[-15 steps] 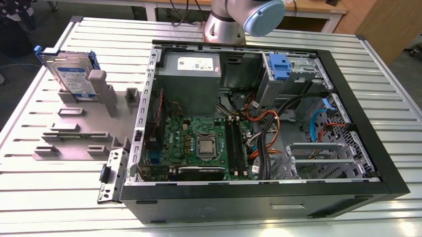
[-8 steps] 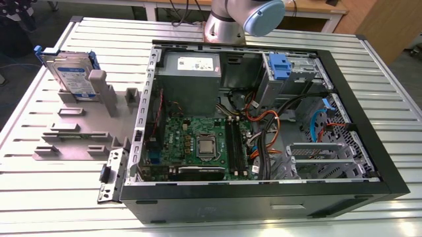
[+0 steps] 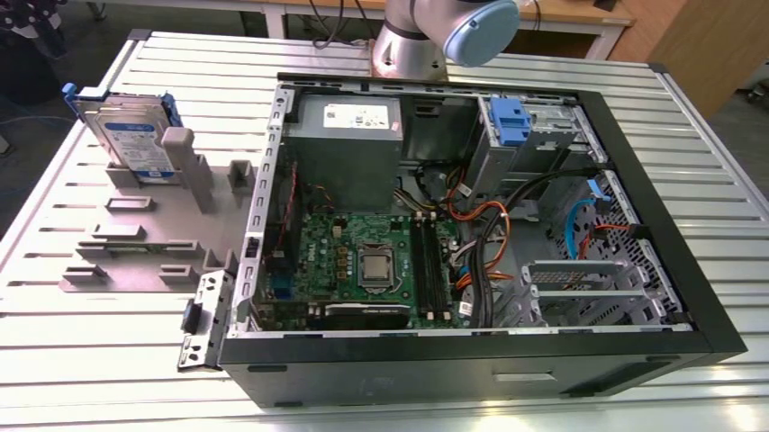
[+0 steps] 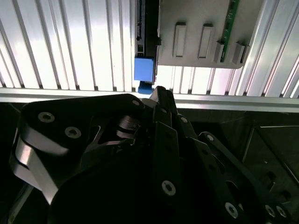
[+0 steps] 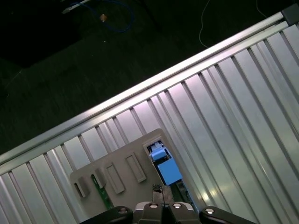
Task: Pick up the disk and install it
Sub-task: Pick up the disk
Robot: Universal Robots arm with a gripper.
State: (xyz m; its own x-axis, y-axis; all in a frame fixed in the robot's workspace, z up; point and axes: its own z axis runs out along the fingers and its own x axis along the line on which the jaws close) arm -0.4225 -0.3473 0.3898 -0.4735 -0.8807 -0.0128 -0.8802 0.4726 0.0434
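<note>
Nothing done yet: the disk (image 3: 126,135) was seen upright in the grey fixture (image 3: 132,265), outside the PC case (image 3: 481,369), ungrasped. The gripper (image 5: 159,190) was poised above its blue carrier (image 5: 166,170) w/ jaws closed together, nothing held.

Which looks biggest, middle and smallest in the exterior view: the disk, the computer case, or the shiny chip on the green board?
1. computer case, by far the largest.
2. disk, much smaller.
3. chip, the smallest.
The differences are plain, so nearness to the camera changes nothing.
</note>
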